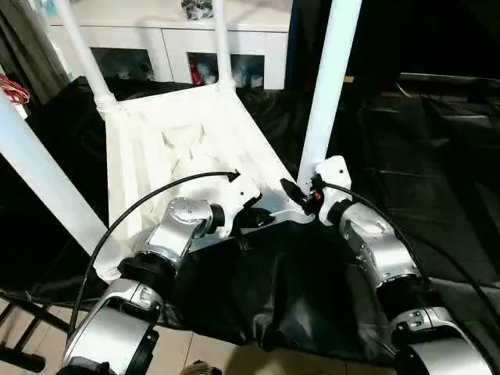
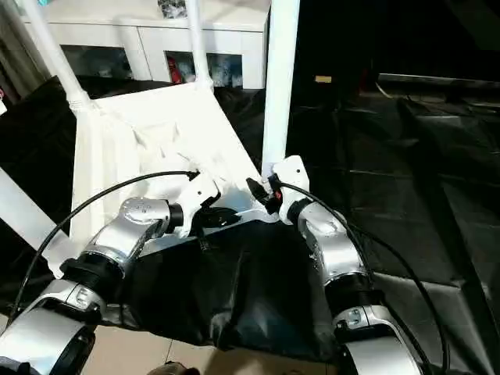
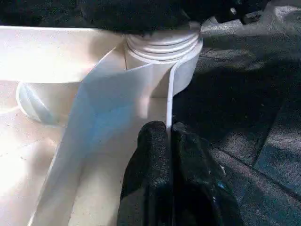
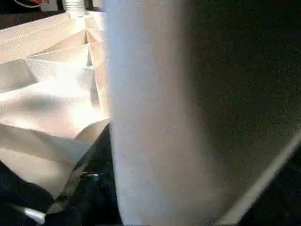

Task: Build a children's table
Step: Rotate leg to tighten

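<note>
At the left you see a white leg (image 1: 43,187) standing up from the upside-down table top (image 1: 156,156), which lies on black sheeting (image 1: 258,289) with its ribbed underside facing up. Your left gripper (image 3: 167,141) is closed on the thin rim wall of the top, one black finger (image 3: 146,179) on each side, just beside a corner socket (image 3: 162,52). At the right, your right gripper (image 1: 301,195) sits at the base of another upright leg (image 1: 328,86); how far it is open you cannot tell. Behind stands a white cabinet (image 1: 172,35).
</note>
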